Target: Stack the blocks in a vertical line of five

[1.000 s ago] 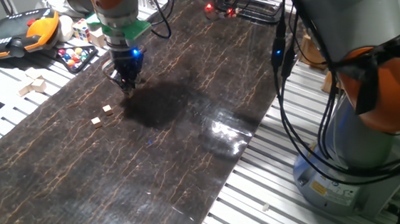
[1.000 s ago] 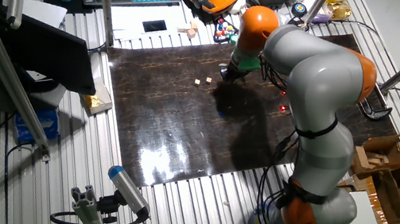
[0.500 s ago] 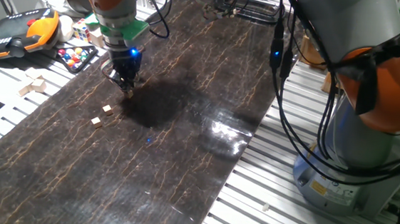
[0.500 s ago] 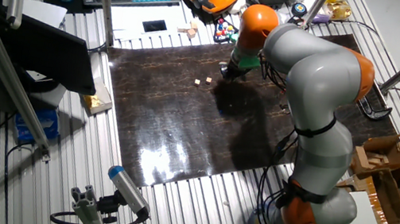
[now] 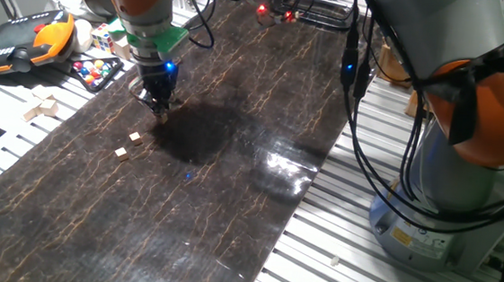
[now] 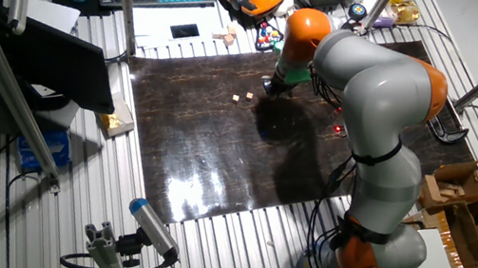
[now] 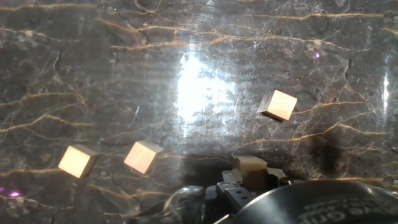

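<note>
Three blocks (image 7: 142,156) loose on table (image 5: 230,184) ahead of gripper (image 7: 252,171); gripper grasping fourth block (image 7: 250,164)

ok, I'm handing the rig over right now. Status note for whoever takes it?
Gripper: low over the dark tabletop; in the hand view the jaws look closed on the held cube.
Blocks: three loose cubes lie singly and apart on the tabletop, two side by side and one on its own. More cubes show off the tabletop, on the white rails.
Done: no cube sits on another yet.
Left: the whole five-high stack, and fetching the fifth cube.
</note>
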Robot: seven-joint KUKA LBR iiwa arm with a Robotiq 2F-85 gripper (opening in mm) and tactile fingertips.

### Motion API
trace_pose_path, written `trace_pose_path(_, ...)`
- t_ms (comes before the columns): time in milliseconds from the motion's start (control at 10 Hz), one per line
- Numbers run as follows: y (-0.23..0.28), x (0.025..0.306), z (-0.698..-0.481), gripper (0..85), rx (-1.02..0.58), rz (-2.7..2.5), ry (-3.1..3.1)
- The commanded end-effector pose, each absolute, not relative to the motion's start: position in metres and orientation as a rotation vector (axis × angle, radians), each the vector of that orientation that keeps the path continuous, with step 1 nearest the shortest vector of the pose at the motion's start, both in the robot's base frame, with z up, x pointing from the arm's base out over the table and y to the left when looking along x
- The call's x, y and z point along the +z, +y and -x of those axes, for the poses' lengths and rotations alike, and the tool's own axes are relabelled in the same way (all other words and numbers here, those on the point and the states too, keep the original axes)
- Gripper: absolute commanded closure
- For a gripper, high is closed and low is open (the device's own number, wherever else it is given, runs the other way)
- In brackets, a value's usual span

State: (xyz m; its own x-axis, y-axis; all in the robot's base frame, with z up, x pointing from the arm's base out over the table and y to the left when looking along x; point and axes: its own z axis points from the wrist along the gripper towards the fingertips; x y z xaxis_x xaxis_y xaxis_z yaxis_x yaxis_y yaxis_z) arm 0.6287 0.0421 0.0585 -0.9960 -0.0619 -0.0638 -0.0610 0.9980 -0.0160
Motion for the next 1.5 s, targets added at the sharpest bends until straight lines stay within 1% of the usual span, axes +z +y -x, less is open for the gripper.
trace_pose_path(0, 0.0423, 0.0580, -0.6286, 58.7, -0.022, 0.093, 3.076)
trace_pose_path(100, 0.0423, 0.0577, -0.6286, 57.3, -0.019, 0.093, 3.079)
trace_pose_path(200, 0.0424, 0.0577, -0.6285, 58.3, -0.017, 0.094, 3.083)
trace_pose_path(300, 0.0424, 0.0579, -0.6284, 57.3, -0.017, 0.096, 3.083)
trace_pose_path(1000, 0.0429, 0.0581, -0.6284, 57.3, -0.018, 0.136, 3.080)
trace_pose_path(1400, 0.0428, 0.0582, -0.6284, 55.3, -0.028, 0.162, 3.078)
